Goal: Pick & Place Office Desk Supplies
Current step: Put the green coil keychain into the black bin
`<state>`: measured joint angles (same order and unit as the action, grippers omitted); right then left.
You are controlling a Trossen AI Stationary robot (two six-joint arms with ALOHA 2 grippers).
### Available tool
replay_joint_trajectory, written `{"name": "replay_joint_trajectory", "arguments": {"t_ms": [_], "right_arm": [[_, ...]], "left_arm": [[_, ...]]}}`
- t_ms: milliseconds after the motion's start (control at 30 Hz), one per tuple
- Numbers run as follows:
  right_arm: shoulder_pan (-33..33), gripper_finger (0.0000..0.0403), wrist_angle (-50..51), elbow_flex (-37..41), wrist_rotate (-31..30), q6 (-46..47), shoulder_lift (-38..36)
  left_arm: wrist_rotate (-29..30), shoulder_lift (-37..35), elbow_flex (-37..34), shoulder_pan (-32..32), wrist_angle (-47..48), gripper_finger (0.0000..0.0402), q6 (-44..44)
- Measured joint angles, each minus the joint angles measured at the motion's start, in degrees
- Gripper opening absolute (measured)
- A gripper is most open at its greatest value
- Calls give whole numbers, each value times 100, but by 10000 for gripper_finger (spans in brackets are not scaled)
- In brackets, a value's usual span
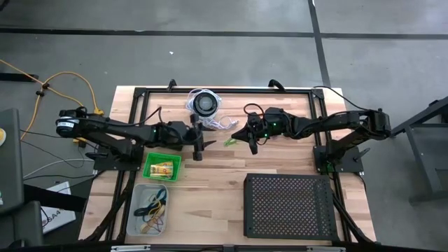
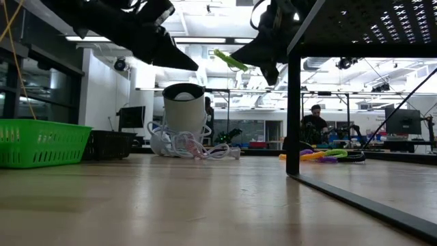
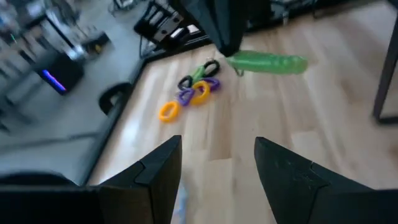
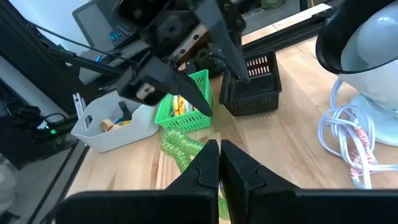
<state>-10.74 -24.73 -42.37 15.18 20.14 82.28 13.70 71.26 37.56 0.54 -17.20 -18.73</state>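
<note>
My right gripper (image 4: 219, 160) is shut on a light green coiled band (image 4: 180, 148), held well above the table near its middle (image 1: 229, 142). My left gripper (image 3: 217, 162) stands open just to the left of the band (image 3: 267, 63), level with it, with nothing between its fingers. A green basket (image 1: 162, 168) with little yellow packets rests on the table at the left. In front of it stands a pale bin (image 1: 149, 210) holding dark and yellow cords and other items. Several coloured rings (image 3: 193, 93) lie on the wood. My right gripper pinches one end of the green band (image 4: 200, 155) between its two shut fingers. The fingers come from the table's right, slanting slightly down. The rest of the band (image 2: 230, 60) sticks out past the fingertips toward my left gripper, lifted clear of the table.
A round device with a coiled white cord (image 1: 205, 105) stands at the far middle. A large black perforated tray (image 1: 288, 204) on legs fills the near right. A small black basket (image 4: 252, 93) sits by the green one. Bare wood (image 1: 210, 203) lies between bins and tray.
</note>
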Motion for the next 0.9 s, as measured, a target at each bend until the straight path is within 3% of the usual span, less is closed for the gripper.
{"name": "replay_joint_trajectory", "arguments": {"t_ms": [333, 667, 900], "right_arm": [[0, 2, 0, 0, -2, 273, 0], [-2, 2, -14, 0, 1, 421, 0], [-1, 2, -41, -1, 24, 532, 0]], "left_arm": [[102, 0, 0, -546, -94, 193, -2907], [82, 101, 0, -625, -692, 193, -4475], [24, 806, 0, -624, -1581, 193, -5137]]}}
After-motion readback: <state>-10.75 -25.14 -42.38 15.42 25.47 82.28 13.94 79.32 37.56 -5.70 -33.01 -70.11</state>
